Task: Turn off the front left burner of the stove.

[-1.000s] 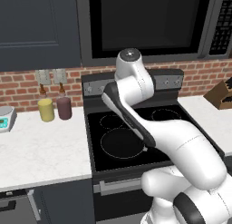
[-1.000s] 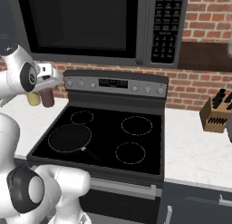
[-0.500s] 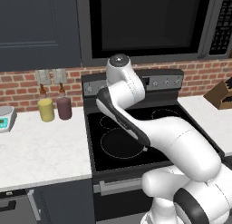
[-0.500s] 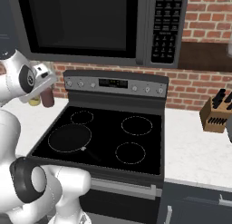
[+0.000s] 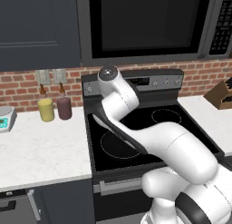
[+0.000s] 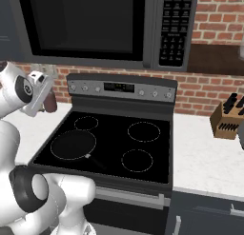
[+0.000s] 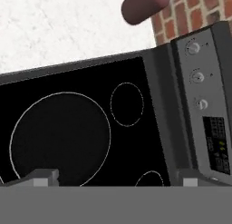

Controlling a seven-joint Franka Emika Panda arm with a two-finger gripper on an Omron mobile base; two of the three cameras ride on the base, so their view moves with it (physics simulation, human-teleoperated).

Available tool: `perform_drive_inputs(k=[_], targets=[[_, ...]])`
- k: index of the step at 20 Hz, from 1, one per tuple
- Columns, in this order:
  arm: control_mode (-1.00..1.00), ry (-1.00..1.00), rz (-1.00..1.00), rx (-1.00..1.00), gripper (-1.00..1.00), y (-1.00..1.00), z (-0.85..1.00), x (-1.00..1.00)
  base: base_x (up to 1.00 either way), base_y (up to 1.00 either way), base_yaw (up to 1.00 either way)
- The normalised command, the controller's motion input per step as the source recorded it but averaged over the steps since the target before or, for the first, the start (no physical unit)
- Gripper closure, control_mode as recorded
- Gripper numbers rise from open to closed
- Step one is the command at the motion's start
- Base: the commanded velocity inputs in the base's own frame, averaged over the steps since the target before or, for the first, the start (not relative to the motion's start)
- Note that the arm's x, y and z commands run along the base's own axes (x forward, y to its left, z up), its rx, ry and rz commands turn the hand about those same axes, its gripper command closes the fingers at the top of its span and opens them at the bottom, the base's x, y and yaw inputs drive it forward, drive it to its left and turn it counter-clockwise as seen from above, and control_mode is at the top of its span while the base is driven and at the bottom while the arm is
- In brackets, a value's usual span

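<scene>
Stove: the stove (image 6: pixel 143 153) is a black glass top set between two stretches of white bench (image 5: pixel 41 148), with a grey knob panel (image 6: pixel 121 88) along its back edge and a microwave (image 6: pixel 102 27) above it.
Front left burner: the front left burner (image 6: pixel 73 144) is under the dark pan whose rim is the largest white ring, at about 8 o'clock on the glass in the right base view; in the hand view (image 7: pixel 60 138) it lies at lower left, with a smaller ring (image 7: pixel 127 104) at its 2 o'clock.
Knobs: three round knobs (image 7: pixel 197 76) run down the grey panel at the right edge of the hand view, above a dark display (image 7: pixel 216 145).
Claw: the claw (image 7: pixel 115 177) shows as two grey tips at the bottom of the hand view, set wide apart and holding nothing, above the big ring's near side.
Arm: the white arm (image 5: pixel 122 105) bends over the left half of the glass.
Jars: a yellow jar (image 5: pixel 45 109) and a maroon jar (image 5: pixel 64 108) stand side by side on the left bench against the brick wall.
Knife block: a wooden knife block (image 6: pixel 228 119) sits on the right bench.
</scene>
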Motion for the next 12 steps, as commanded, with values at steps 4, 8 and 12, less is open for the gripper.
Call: perform_drive_inputs(k=[4,8,12], targets=[[-1.00,0.00,0.19,-0.32,-1.00,0.09,0.00,0.10,0.00,0.00,0.00],[-1.00,-0.03,0.13,-0.33,-1.00,0.25,-0.14,-0.01,0.00,0.00,0.00],[-1.00,-0.01,0.11,-0.28,-1.00,0.21,-0.08,-0.03,0.00,0.00,0.00]])
